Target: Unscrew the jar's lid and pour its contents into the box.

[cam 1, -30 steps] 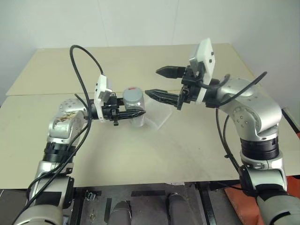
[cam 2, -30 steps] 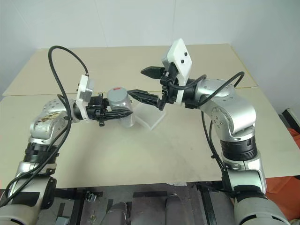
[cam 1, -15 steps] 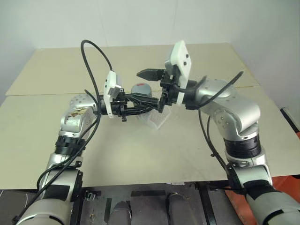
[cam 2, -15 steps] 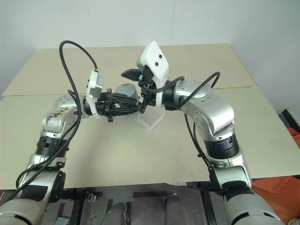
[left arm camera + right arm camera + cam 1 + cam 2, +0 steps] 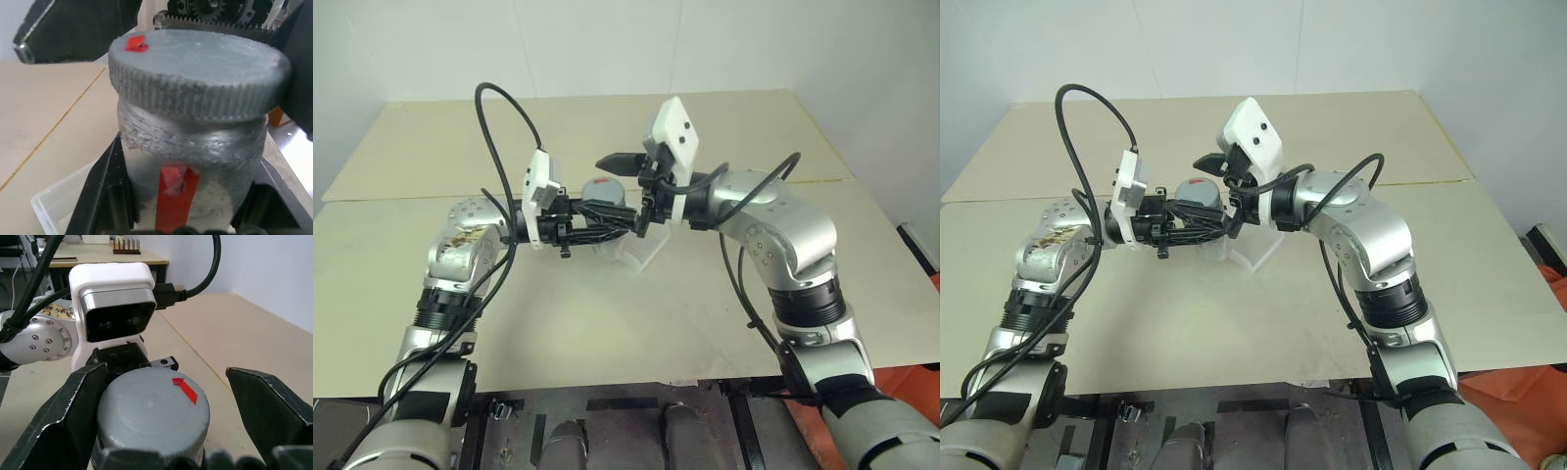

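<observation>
Here the left gripper [image 5: 607,227] is pinched tight on the jar [image 5: 193,166], its two black fingers [image 5: 105,188] pressed against the glass on either side, below the cap. It holds the jar upright in the air above the middle of the worktop [image 5: 607,323], pointing across toward the other arm. The lid [image 5: 195,81] sits on the jar's mouth, grey and ribbed round its edge, with a small red mark on top near the rim; a red strip runs down the jar's side between the fingers. The right gripper [image 5: 628,186] comes in from the opposite side with its fingers [image 5: 266,406] spread wide, one on each side of the lid and neither visibly touching it. Just beneath the jar the clear box [image 5: 636,253] lies on the worktop, well away from every edge. A seam [image 5: 401,198] crosses the worktop behind the arms, running toward the left edge.
</observation>
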`<action>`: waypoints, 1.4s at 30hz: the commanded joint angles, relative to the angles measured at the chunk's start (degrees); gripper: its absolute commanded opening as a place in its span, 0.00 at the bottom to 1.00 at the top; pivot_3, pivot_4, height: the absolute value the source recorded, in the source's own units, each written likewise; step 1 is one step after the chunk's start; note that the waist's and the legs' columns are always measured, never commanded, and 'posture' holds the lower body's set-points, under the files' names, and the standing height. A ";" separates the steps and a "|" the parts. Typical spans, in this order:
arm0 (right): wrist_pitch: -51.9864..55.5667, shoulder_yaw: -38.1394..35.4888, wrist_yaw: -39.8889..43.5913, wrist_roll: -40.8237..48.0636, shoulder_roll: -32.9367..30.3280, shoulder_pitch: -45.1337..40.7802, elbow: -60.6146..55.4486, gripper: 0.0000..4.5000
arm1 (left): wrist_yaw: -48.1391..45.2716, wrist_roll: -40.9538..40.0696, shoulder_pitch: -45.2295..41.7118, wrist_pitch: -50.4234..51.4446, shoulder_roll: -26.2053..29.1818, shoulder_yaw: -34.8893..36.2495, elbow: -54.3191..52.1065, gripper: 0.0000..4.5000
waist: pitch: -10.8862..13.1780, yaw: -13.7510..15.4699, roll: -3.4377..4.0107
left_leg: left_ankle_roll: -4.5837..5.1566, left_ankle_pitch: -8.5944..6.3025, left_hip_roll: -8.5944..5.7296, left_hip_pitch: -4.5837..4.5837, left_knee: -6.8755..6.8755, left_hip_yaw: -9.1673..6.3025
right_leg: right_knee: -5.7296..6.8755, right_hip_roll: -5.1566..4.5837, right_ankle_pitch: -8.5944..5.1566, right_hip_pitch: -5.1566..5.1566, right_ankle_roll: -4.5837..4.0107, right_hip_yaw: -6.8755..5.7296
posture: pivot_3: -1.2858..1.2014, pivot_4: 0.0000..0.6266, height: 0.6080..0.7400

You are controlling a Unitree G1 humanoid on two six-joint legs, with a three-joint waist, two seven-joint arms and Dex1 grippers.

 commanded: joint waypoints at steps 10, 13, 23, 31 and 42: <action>-0.85 -4.61 0.59 1.75 -4.16 1.67 -2.29 0.99 | -0.89 -2.52 2.34 1.20 3.44 2.97 -5.41 0.43 | 0.00 0.11 0.00 | 0.00 0.00 0.00 -0.01 0.00 0.00 | -0.01 0.00 0.00 0.00 0.00 0.00 | 0.52 0.24 1.00; -0.81 -4.70 0.76 2.12 -4.69 1.88 -2.57 0.99 | -0.73 -2.64 2.58 1.38 3.50 3.13 -5.85 0.43 | 0.00 0.11 0.00 | 0.00 0.00 0.00 -0.01 0.00 0.00 | -0.01 0.00 0.00 0.01 0.00 0.00 | 0.52 0.24 1.00; -0.24 -4.60 3.25 4.92 -6.36 3.53 -5.70 0.99 | -0.58 -2.80 2.85 1.64 3.45 2.89 -6.29 0.43 | 0.00 0.13 0.00 | 0.01 0.00 0.00 -0.01 0.00 0.01 | -0.01 0.00 0.00 0.01 0.00 0.00 | 0.52 0.24 1.00; 0.35 -5.50 5.74 8.38 -8.07 4.60 -9.06 0.99 | -0.55 -2.78 2.85 1.55 3.38 2.76 -6.09 0.43 | 0.00 0.10 0.00 | 0.01 -0.01 0.00 -0.01 0.00 0.01 | -0.01 0.00 0.00 0.01 0.00 0.00 | 0.52 0.24 1.00; 1.17 -2.40 1.25 6.67 -3.28 1.14 -6.82 0.99 | -0.64 -2.56 2.46 1.21 2.84 2.18 -6.04 0.43 | 0.00 0.10 0.00 | 0.01 0.00 0.00 0.00 0.00 0.00 | -0.02 0.00 0.00 0.01 0.00 0.00 | 0.52 0.24 1.00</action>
